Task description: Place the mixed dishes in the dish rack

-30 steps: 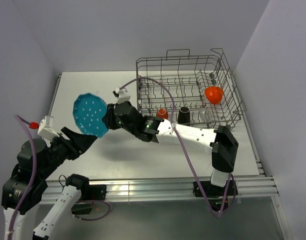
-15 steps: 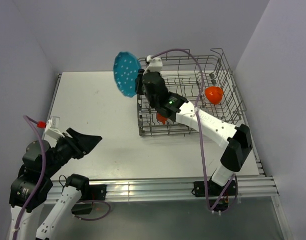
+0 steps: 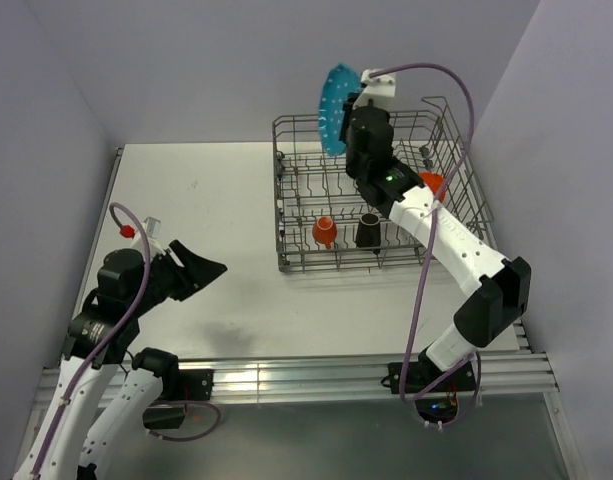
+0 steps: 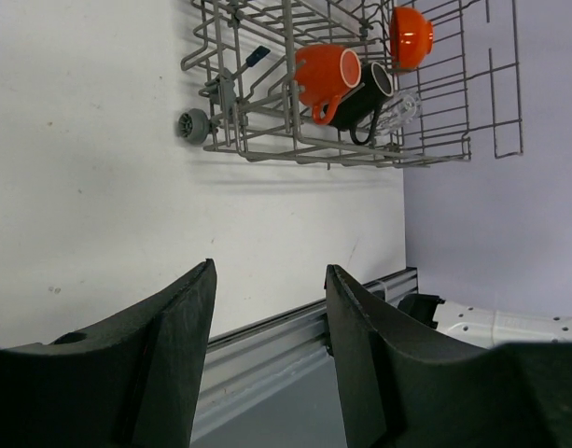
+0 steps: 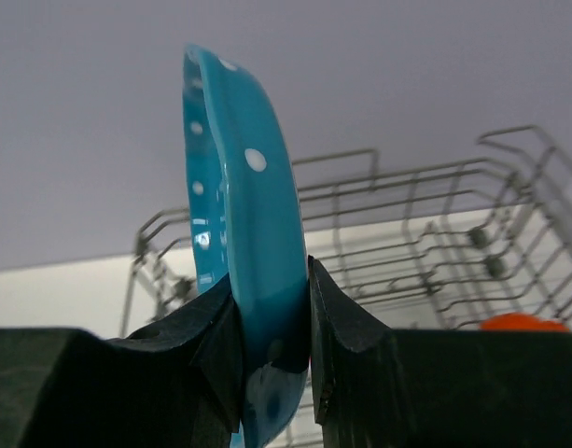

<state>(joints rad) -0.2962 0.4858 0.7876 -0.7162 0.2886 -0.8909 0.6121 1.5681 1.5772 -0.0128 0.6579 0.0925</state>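
Note:
My right gripper [image 3: 348, 115] is shut on the rim of the teal white-dotted plate [image 3: 331, 107] and holds it on edge, high above the back left part of the grey wire dish rack [image 3: 456, 150]; the plate fills the right wrist view [image 5: 237, 233]. In the rack stand the small orange cup [image 3: 324, 231], the dark brown mug [image 3: 368, 229] and the orange-red bowl [image 3: 432, 182]. The left wrist view shows the cup [image 4: 325, 77], the mug [image 4: 365, 93], the clear glass [image 4: 397, 110] and the bowl [image 4: 411, 35]. My left gripper [image 3: 204, 270] is open and empty over the table's front left.
The white table [image 3: 206, 200] lies left of the rack. An aluminium rail [image 3: 316, 375] runs along the near edge. Grey walls close in at the back and both sides. A purple cable [image 3: 421, 270] loops from the right arm.
My right arm has swung the plate from beside the rack's left wall up and rightward to above the rack. My left arm has come down and moved slightly right, still open.

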